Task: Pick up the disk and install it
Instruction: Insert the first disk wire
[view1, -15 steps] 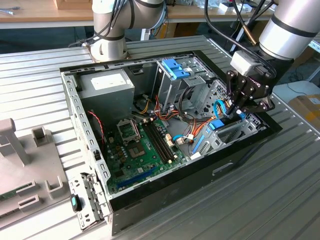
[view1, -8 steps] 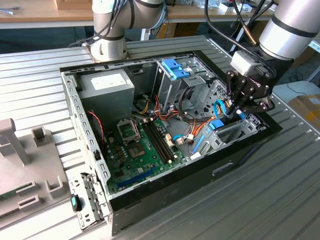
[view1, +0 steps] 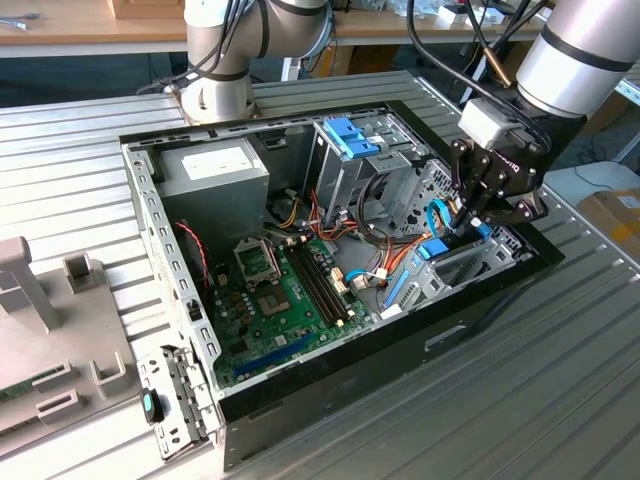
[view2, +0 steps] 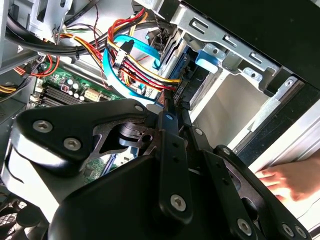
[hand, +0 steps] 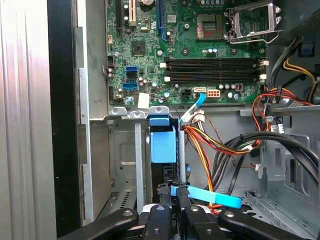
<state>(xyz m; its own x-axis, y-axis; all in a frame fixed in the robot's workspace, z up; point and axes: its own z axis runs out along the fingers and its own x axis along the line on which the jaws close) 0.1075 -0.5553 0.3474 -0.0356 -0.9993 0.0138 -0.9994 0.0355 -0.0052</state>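
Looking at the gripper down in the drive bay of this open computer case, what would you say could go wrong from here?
1. The gripper sits among loose cables; a blue flat cable crosses right at its fingers and might snag or be tugged.
2. The disk stands upright in a narrow metal drive cage; a slight tilt could jam its blue carrier against the rails.
3. A person's hand rests near the case edge, close to the arm.

Work surface: ribbed grey metal table (view1: 560, 400), filling most of the exterior view. Wooden bench (view1: 90, 25) along the top edge. Cardboard box (view1: 612, 215) at the right edge. Grey plastic fixture (view1: 45, 330) at the lower left. Even, bright lighting.
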